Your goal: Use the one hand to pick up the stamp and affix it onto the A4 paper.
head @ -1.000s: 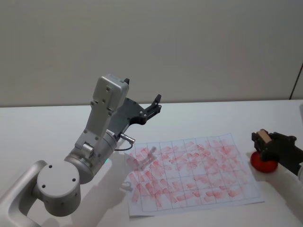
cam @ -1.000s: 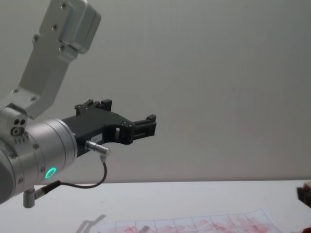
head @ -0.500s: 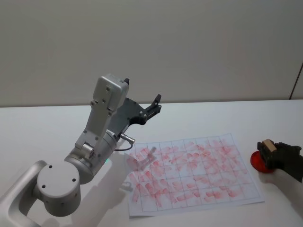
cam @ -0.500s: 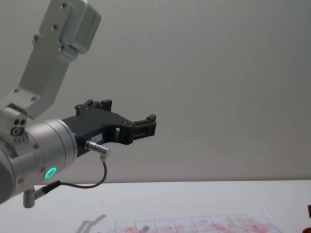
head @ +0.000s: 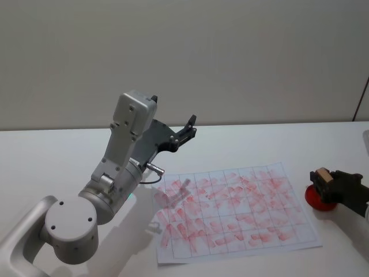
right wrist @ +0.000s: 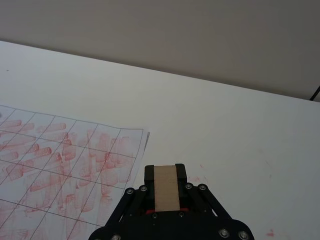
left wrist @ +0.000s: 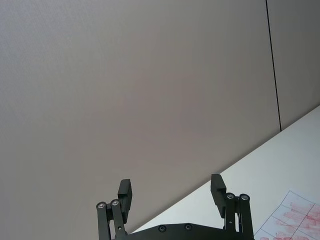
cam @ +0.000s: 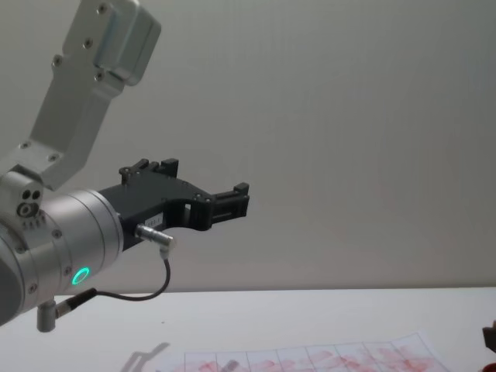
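The right end effector (head: 327,183), pinching the stamp (head: 322,174) over the red ink pad (head: 318,199) at the A4 paper's (head: 236,210) three o'clock, looks freshly inked; next, open and let go of it on the pad

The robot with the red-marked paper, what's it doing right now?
The right gripper is shut on the stamp, a little wooden block, and holds it over a round red ink pad just past the right edge of the A4 paper. The paper lies flat on the white table and its boxes are already full of red prints. The left gripper is open and raised in the air, holding nothing.
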Action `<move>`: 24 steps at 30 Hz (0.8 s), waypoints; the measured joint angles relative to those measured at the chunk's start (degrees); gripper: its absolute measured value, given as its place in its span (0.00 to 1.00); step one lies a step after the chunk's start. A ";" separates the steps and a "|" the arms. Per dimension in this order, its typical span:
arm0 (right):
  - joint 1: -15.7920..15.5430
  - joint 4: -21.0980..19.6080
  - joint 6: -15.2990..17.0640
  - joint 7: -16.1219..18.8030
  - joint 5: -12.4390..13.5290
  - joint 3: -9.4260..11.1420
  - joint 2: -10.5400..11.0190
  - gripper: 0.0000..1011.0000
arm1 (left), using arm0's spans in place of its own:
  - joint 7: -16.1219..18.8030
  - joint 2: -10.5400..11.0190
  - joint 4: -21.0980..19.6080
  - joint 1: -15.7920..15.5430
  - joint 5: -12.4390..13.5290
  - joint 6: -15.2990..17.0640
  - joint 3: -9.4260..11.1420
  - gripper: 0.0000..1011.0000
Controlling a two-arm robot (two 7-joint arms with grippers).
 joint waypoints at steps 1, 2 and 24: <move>0.09 0.08 0.05 0.11 -0.10 -0.01 -0.01 0.22 | 0.00 0.00 0.00 0.00 0.00 0.00 0.00 0.99; 0.26 0.21 0.16 0.30 -0.27 -0.02 -0.04 0.22 | 0.00 0.00 0.00 0.00 0.00 0.00 0.00 0.99; 1.22 1.00 0.85 1.48 -1.42 -0.16 -0.26 0.70 | 0.00 0.00 0.00 0.00 0.00 0.00 0.00 0.99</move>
